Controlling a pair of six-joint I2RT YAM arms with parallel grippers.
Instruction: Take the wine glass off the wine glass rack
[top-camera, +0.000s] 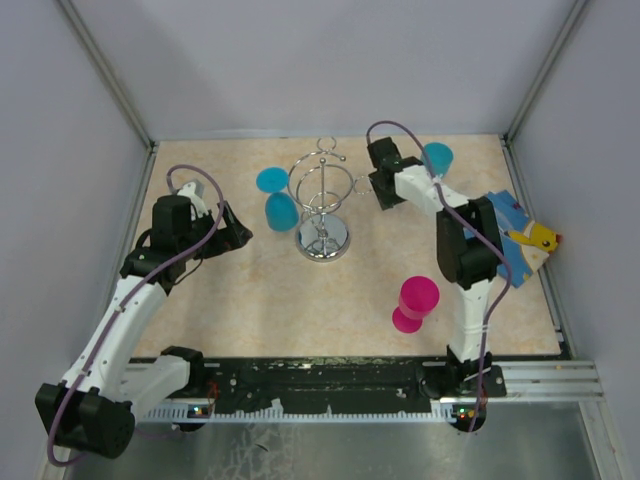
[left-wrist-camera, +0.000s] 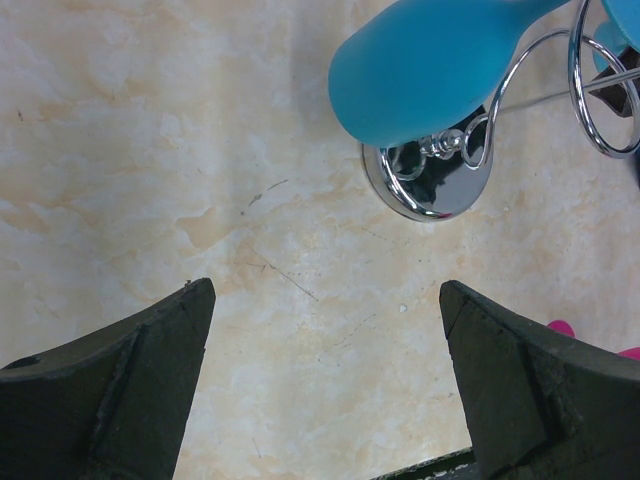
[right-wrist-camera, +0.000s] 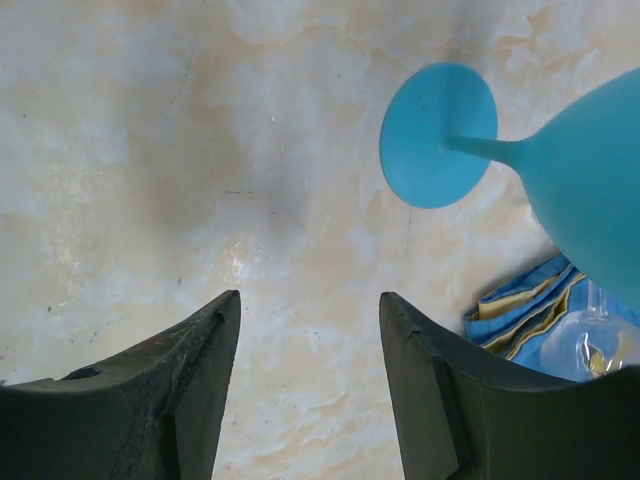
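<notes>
Black left tool (left-wrist-camera: 325, 290) gapes near blue wine glass (left-wrist-camera: 430, 70).

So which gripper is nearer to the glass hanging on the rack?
Left. The left gripper sits just left of the glass; the right gripper is across the rack, on its right side.

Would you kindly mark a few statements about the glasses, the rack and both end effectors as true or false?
1. A blue glass hangs on the rack. True.
2. The left end effector grips it. False: it is open and empty, apart from the glass.
3. A pink glass is on the table. True.
4. The right end effector is shut. False: it is open, holding nothing.
</notes>
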